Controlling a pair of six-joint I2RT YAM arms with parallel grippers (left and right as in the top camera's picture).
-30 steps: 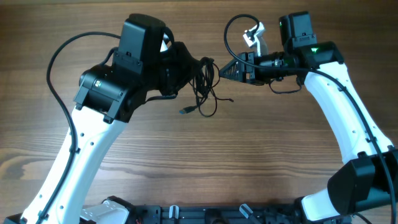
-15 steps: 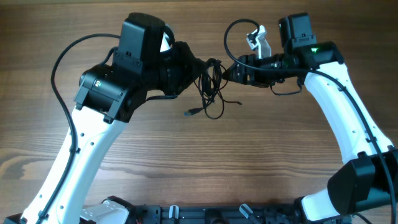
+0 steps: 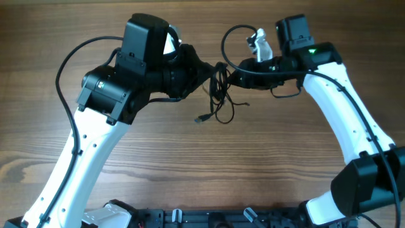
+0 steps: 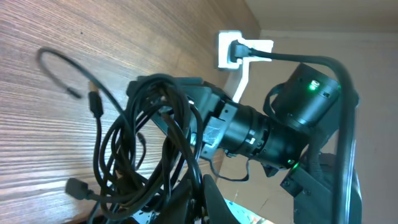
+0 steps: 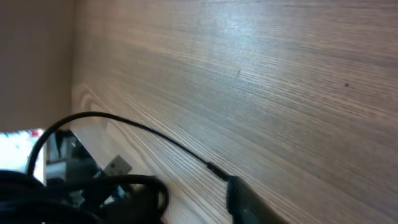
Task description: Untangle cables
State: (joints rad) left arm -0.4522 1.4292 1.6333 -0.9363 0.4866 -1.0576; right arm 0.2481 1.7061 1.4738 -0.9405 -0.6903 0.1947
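Both grippers now meet at the cables (image 3: 219, 81), hanging bunched over the far middle of the table (image 3: 285, 164). Left gripper (image 3: 209, 68) stays clamped on the knot. Right gripper (image 3: 231, 69) has dropped a little and narrowed its jaws among the strands, though I can't tell if it's caught one. Pulling apart looks next.
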